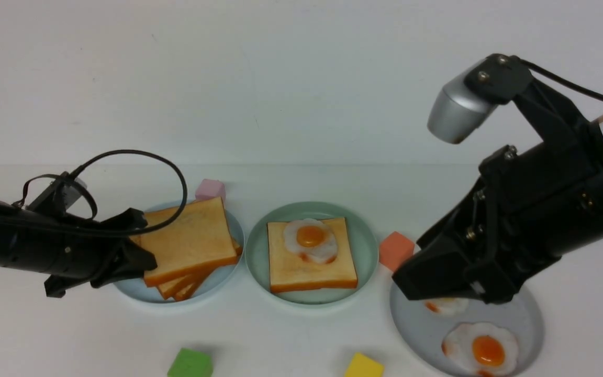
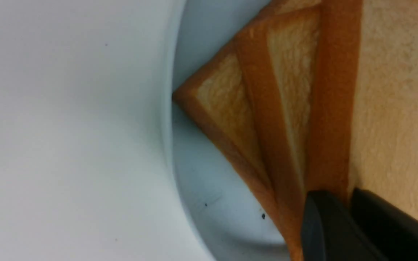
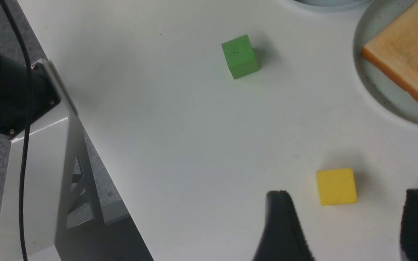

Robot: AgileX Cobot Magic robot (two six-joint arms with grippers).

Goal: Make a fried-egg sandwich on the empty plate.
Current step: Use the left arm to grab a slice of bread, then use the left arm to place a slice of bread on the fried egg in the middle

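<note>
Mint-green plate (image 1: 364, 246): toast (image 1: 306, 272), fried egg (image 1: 310, 240) at its 12 o'clock. Pale blue plate (image 1: 222, 278): stacked toast (image 1: 178, 287), left gripper (image 1: 138, 242) clamping top slice (image 1: 191, 241). Right gripper (image 1: 445, 289) gapes over grey plate (image 1: 527, 318) holding eggs (image 1: 482, 348).

Right pincer (image 1: 461, 296) hides most of one egg (image 1: 445, 307).
</note>
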